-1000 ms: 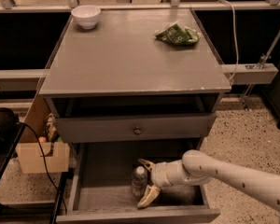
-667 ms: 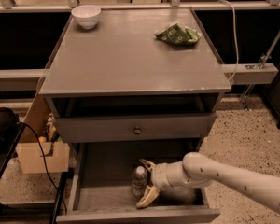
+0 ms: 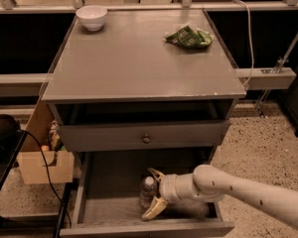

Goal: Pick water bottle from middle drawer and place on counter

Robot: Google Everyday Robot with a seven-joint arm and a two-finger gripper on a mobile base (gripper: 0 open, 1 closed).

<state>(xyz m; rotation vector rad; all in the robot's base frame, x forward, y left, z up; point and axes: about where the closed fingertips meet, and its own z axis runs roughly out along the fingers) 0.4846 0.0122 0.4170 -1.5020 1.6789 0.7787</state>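
The water bottle [image 3: 148, 191], clear with a white cap, stands upright in the open middle drawer [image 3: 104, 209], near its centre. My gripper [image 3: 152, 193] reaches in from the right on a white arm. Its two pale fingers [image 3: 153, 209] sit one behind and one in front of the bottle, spread wide around it. I see no squeeze on the bottle. The grey counter [image 3: 139, 58] is the cabinet top above the drawer.
A white bowl [image 3: 92, 17] sits at the counter's back left and a green snack bag [image 3: 187, 36] at its back right. A shut drawer front with a round knob [image 3: 146, 139] overhangs the open drawer. A cardboard box [image 3: 43, 165] and cables stand left of the cabinet.
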